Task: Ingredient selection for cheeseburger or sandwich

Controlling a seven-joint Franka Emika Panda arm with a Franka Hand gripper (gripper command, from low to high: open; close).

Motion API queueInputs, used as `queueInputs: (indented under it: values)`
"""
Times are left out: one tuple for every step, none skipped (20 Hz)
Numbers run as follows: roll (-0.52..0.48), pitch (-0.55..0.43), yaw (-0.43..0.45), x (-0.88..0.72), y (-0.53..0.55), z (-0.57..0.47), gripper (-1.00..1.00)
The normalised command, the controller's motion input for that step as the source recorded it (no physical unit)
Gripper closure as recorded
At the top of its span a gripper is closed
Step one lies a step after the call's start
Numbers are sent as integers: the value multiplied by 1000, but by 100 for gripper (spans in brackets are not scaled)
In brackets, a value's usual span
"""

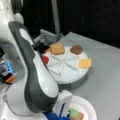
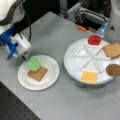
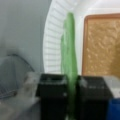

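Observation:
In a front view my gripper [image 2: 26, 58] hangs over the left edge of the white paper plate [image 2: 25, 85], shut on the green lettuce piece [image 2: 33, 63]. The lettuce is tilted and overlaps the far corner of a toast square [image 2: 37, 74] lying flat on the plate. The wrist view shows the lettuce [image 3: 68, 57] edge-on, pinched between my two black fingers [image 3: 51, 95], with the toast [image 3: 102, 45] to its right. On the divided tray [image 2: 72, 67] lie the red tomato [image 2: 94, 40], another toast square [image 2: 112, 50], the brown patty [image 2: 113, 70] and the cheese square [image 2: 89, 77].
In a front view my own arm [image 1: 32, 75] fills the left side and hides part of the tray [image 1: 67, 77] and the plate [image 1: 87, 105]. Grey equipment [image 2: 82, 12] stands behind the tray at the table's far edge.

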Motion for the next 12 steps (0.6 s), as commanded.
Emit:
queueInputs:
  values:
    - [-92, 6, 233, 343, -175, -197, 100]
    - [-128, 23, 239, 320, -170, -159, 100]
    - [-145, 37, 241, 295, -157, -94, 100]
    - [-142, 47, 242, 282, -149, -53, 100]
    - [-185, 64, 238, 263, -139, -5, 100]
    - [-209, 74, 238, 247, -123, 30, 100]
    - [-208, 78, 240, 237, -110, 48, 100]
    - [-213, 78, 240, 230, -96, 59, 100]
    - [-222, 74, 241, 218, -74, 66, 100]
    - [-224, 72, 237, 211, -51, 75, 100]
    - [-216, 71, 233, 207, -36, 79, 100]
    - [-219, 71, 222, 203, -18, 80, 100]
